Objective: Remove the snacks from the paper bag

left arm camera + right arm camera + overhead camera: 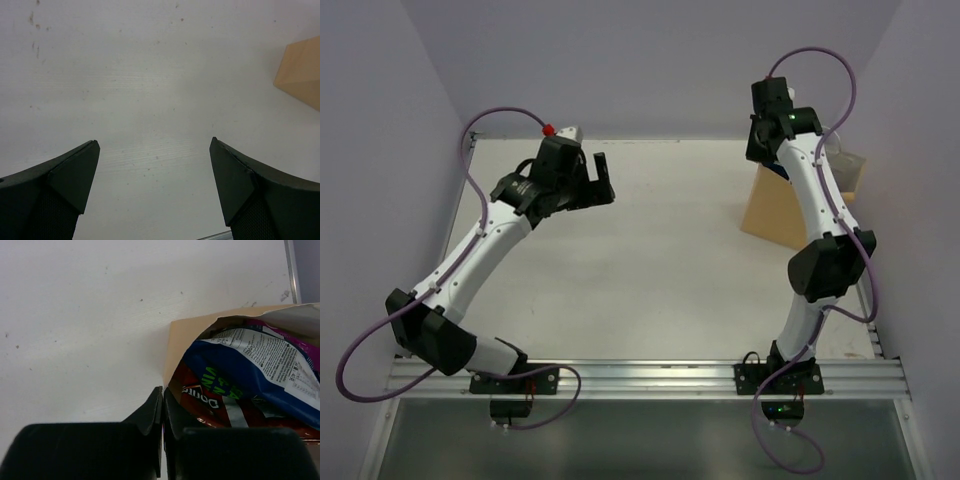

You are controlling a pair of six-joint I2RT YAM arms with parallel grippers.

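Tipping threatens if your right gripper (pixel 162 395), fingers pressed together, drives into the rim of the paper bag (pixel 182 337) beside the snacks (pixel 235 372), while your left gripper (pixel 154 142), fingers apart, steadies nothing.

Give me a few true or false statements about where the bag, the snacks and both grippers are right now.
1. The left gripper is open above the table. True.
2. The right gripper is wide open. False: its fingers are closed together.
3. The blue packet lies out on the table. False: it sits inside the paper bag.
4. The blue packet overlaps the Doritos bag. True.
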